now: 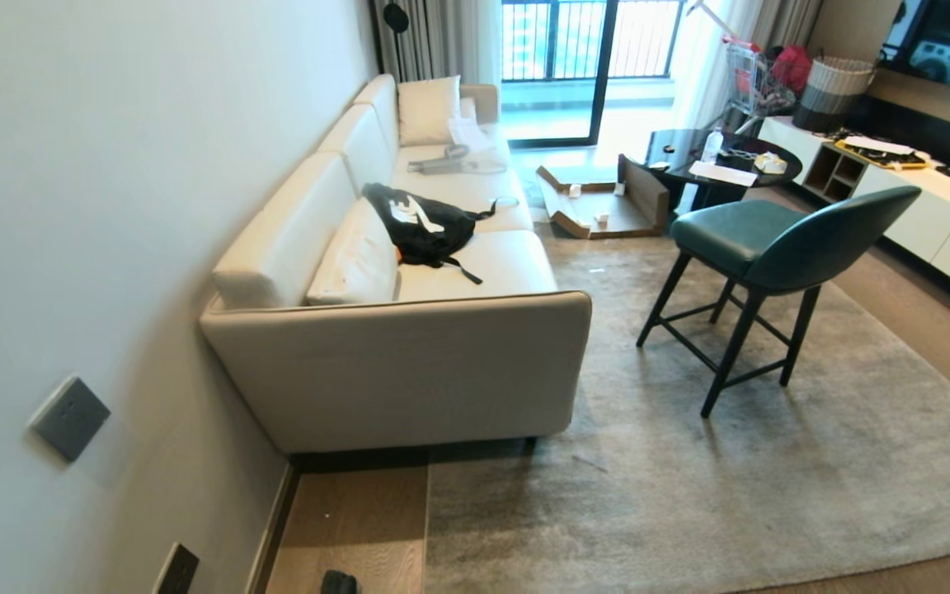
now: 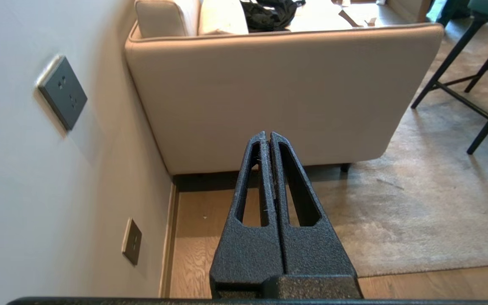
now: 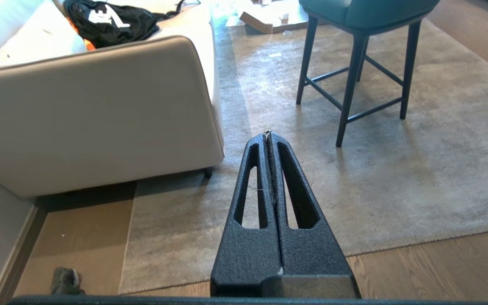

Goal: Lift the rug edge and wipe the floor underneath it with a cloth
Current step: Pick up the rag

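The rug edge [image 3: 127, 237] is seen at lower left of the right wrist view beside bare floor [image 3: 79, 228], the cloth [image 3: 66, 281] lying near it, while left gripper [image 2: 268, 135] and right gripper [image 3: 267, 135] are pressed together, empty.

The small folded grey cloth [image 1: 338, 582] is cut by the head view's lower edge; the pale grey short-pile rug [image 1: 689, 462] runs under the cream sofa [image 1: 409, 363].
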Motion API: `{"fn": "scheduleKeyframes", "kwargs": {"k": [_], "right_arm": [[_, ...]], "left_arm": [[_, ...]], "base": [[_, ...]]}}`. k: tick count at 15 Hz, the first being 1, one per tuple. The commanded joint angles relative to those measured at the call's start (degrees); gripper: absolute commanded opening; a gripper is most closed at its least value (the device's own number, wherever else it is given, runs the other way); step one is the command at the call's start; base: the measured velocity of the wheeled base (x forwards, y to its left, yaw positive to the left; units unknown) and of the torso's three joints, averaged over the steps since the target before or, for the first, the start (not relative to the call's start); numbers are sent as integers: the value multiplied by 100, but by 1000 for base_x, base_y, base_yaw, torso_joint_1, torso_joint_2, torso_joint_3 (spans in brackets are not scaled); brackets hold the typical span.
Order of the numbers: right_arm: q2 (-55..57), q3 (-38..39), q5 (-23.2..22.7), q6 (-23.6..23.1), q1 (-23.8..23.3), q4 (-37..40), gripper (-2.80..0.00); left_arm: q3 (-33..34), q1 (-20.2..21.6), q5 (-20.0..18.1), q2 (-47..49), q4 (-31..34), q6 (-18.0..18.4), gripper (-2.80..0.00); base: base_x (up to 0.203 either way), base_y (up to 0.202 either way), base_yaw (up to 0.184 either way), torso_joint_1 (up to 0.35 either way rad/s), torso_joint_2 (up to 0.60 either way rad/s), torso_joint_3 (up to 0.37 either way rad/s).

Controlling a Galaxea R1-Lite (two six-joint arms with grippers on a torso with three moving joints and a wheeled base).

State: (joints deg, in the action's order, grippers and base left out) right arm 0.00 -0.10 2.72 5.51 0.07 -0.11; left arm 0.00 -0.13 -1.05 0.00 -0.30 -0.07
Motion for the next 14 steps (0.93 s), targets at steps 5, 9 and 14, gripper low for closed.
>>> {"fn": "scheduleKeyframes", "kwargs": {"k": [5, 9, 14], "right_arm": [[9, 1, 1, 3, 1, -7, -280], [9, 1, 1, 3, 1, -7, -280], [9, 1, 1, 3, 1, -7, -280]], "left_arm": [[0, 2, -1, 0, -5, -2, -280], [0, -4, -1, 0, -5, -2, -280], [0, -4, -1, 0, -5, -2, -280]], "base": [[0, 0, 0, -169, 534, 364], [0, 0, 0, -129, 503, 370], [0, 0, 0, -82, 476, 387]]}}
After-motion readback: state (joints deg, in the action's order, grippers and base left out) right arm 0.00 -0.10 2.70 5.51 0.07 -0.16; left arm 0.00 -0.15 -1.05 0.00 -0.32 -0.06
